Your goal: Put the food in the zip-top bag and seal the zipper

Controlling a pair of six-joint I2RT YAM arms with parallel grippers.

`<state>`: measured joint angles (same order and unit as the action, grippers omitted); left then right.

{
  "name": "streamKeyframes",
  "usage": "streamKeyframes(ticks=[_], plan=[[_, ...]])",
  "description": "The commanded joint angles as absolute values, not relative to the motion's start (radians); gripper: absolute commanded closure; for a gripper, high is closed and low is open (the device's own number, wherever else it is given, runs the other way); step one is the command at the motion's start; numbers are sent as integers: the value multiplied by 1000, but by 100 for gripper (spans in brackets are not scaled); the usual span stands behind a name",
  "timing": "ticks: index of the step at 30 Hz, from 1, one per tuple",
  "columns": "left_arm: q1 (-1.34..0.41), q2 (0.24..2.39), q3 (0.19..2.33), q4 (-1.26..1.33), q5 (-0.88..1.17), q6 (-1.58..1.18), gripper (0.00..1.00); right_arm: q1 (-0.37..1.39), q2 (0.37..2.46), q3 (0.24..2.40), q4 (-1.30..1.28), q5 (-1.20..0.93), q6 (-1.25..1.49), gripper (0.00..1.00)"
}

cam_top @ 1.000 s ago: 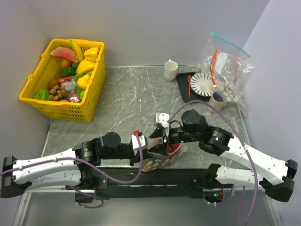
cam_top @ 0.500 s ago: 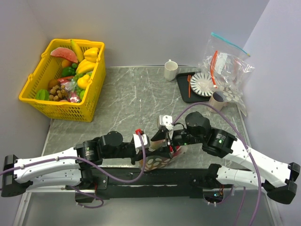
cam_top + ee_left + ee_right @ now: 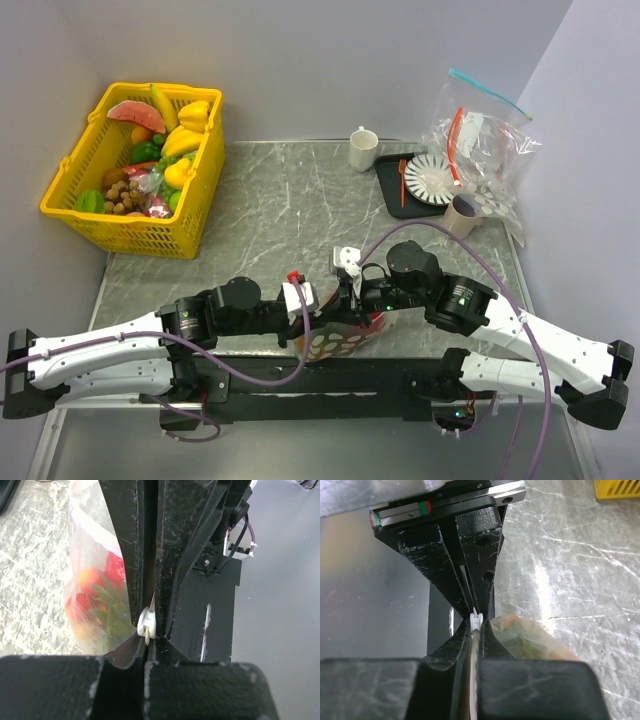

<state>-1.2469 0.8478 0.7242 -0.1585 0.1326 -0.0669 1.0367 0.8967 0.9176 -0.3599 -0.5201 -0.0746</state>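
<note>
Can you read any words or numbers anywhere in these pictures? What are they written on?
None: no text can be read in any view.
The zip-top bag bears only pale dots, no letters.
The yellow basket, white cup and striped plate show no writing.
The left gripper has red and green patches, not signs.

zip-top bag (image 3: 328, 345), w/ red food (image 3: 375, 320) inside

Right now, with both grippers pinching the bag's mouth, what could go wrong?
1. The left gripper and right gripper meet tip to tip on the zipper. Any slide toward each other could make them collide.
2. The zip-top bag stands at the near edge of the table, so a hard tug might drag it off.
</note>
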Motion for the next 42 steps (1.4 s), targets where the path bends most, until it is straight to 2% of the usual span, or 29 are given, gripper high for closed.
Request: streamKeyframes(ticks=[1, 2, 3, 5, 7, 8, 10, 15, 21, 28, 36, 42], plan=[[-1247, 822, 758, -123, 132, -57, 94, 1043, 877, 931, -327, -482, -78, 100], [-1249, 813, 752, -120, 136, -55, 82, 1042, 874, 931, -330, -480, -77, 100], [-1247, 807, 749, -115, 135, -55, 75, 1043, 871, 928, -331, -479, -75, 100], [-1247, 789, 739, -110, 129, -57, 69, 1043, 867, 923, -324, -485, -69, 100], [-1247, 776, 733, -100, 130, -54, 71, 1043, 864, 922, -319, -489, -66, 100], [-1247, 769, 729, -95, 132, -52, 78, 1042, 865, 922, -321, -492, -66, 100], [-1249, 764, 727, -83, 138, -43, 99, 1043, 871, 928, -325, -494, -66, 100], [-1247, 747, 726, -78, 124, -48, 99, 1042, 881, 942, -348, -492, -74, 100], [-1247, 677, 718, -127, 3, -81, 99, 1042, 847, 919, -350, -439, -71, 100], [-1243, 526, 716, -225, -293, -98, 99, 1042, 781, 852, -333, -374, -17, 100], [-1243, 466, 784, -369, -705, -149, 99, 1042, 672, 793, -350, -316, 64, 100], [-1243, 431, 822, -417, -813, -121, 99, 1042, 595, 750, -387, -276, 127, 100]])
